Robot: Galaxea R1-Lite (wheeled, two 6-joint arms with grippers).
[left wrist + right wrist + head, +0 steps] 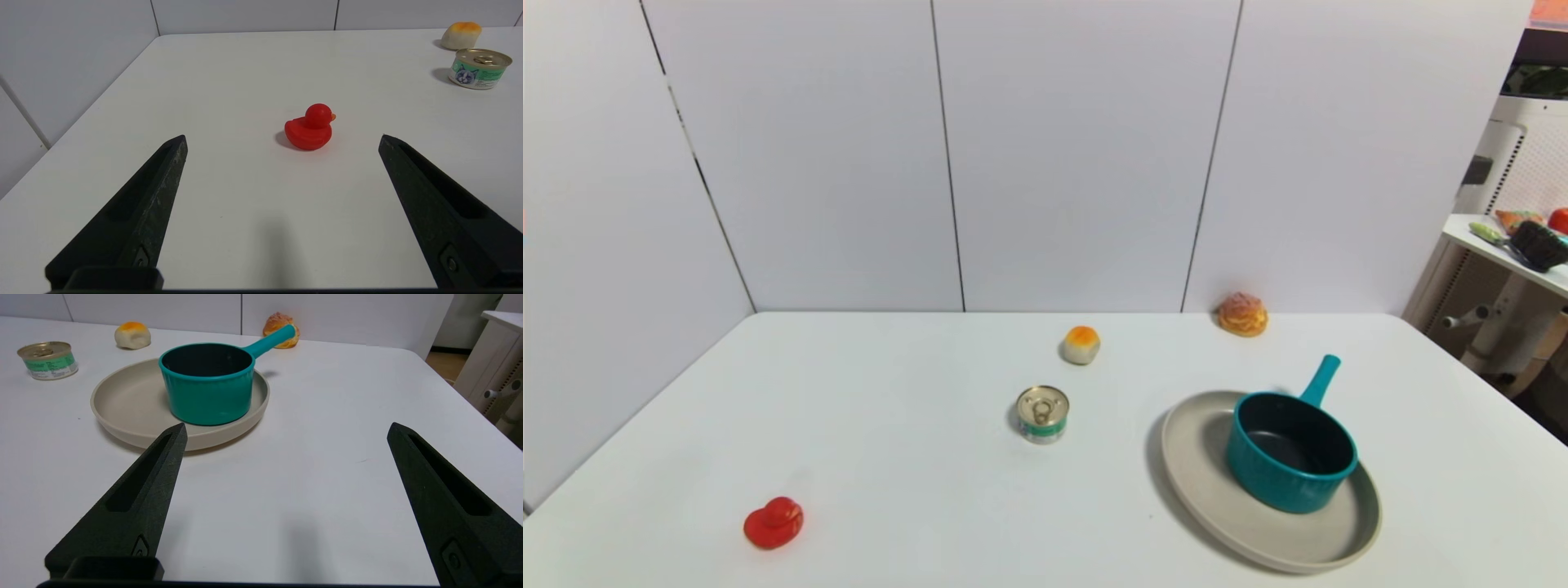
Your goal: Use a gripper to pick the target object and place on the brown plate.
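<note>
Your teal saucepan sits upright inside the brown plate, handle pointing away from you, so the placing looks done. Your right gripper hangs released, well short of the plate; the left gripper idles spread, facing the red duck.

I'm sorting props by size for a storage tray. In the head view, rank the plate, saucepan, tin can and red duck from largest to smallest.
1. Beige plate, widest by far.
2. Teal saucepan, standing on the plate.
3 and 4. Tin can and red duck look about alike; the duck is nearer the camera, so I won't rank them.
</note>
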